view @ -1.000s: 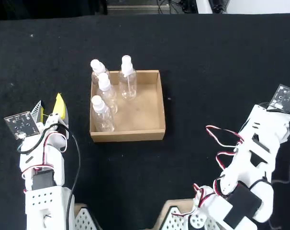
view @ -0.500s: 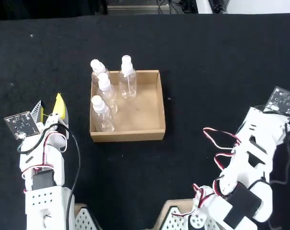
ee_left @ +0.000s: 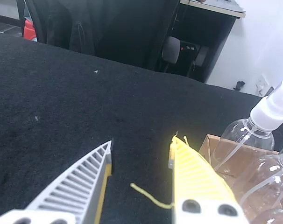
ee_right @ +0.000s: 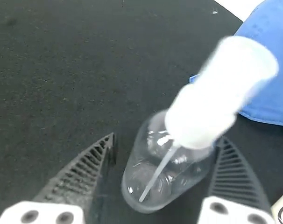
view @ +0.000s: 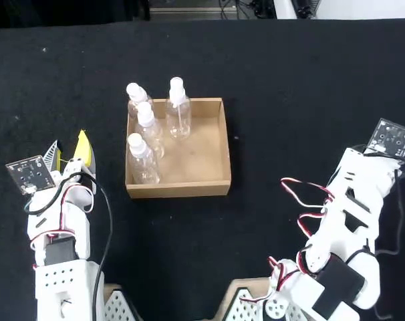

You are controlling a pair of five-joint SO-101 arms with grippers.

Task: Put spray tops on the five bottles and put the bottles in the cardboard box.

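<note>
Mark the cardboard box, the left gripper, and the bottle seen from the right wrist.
cardboard box [view: 189,189]: high view, wall nearest the arms.
left gripper [ee_left: 141,142]: left wrist view, midway between its fingertips.
bottle [ee_right: 193,130]: right wrist view, base of its white spray top.

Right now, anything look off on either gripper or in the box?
One oddity: a loose yellow strand hangs off the yellow finger of the left gripper, like stray filament. Four capped bottles stand upright in the cardboard box; nothing looks spilled or tipped.
</note>
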